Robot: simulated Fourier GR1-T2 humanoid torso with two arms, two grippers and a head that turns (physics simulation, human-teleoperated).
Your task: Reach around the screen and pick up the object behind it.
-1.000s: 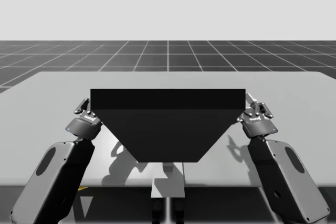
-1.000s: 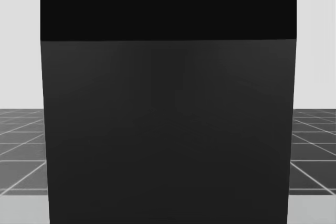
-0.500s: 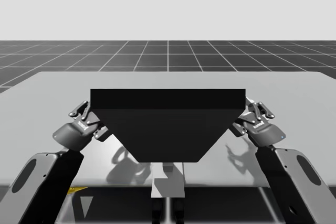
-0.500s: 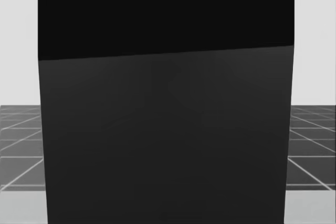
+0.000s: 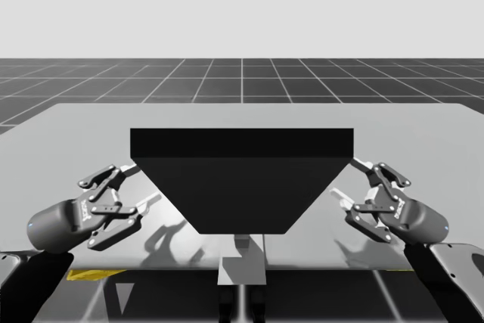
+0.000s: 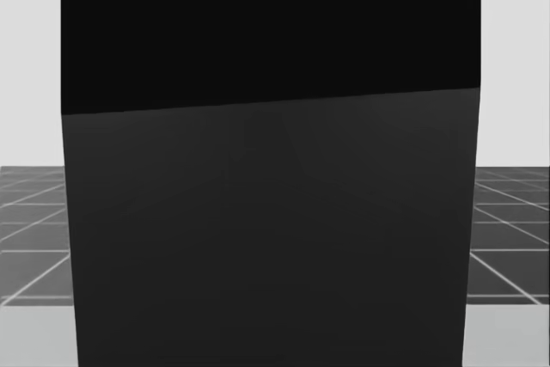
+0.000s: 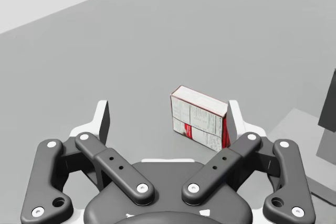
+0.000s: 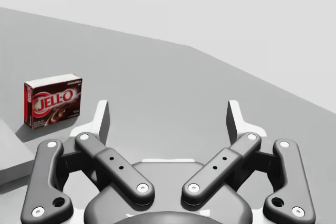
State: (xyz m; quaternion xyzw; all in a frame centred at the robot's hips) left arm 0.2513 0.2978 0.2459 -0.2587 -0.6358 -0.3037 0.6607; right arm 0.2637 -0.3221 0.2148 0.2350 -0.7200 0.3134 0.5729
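While left gripper (image 5: 142, 184) and right gripper (image 5: 348, 181) gape empty at the screen (image 5: 242, 187) edges, red box (image 8: 52, 100) upright ahead.

In the high view, the stretch of tabletop (image 5: 76, 134) behind the screen (image 5: 242, 187) was hidden by that dark panel. The left arm (image 5: 57, 225) and the right arm (image 5: 423, 221) were cut off at the bottom edge. In the head view, the screen was cut off at the top and bottom, and the middle of the grid floor (image 6: 30, 229) was covered by it. In the left wrist view, one side edge of the red box (image 7: 199, 120) was covered by a finger (image 7: 234, 116) of the left end effector (image 7: 168, 114). The print on the box's pale face was too small to be made out.
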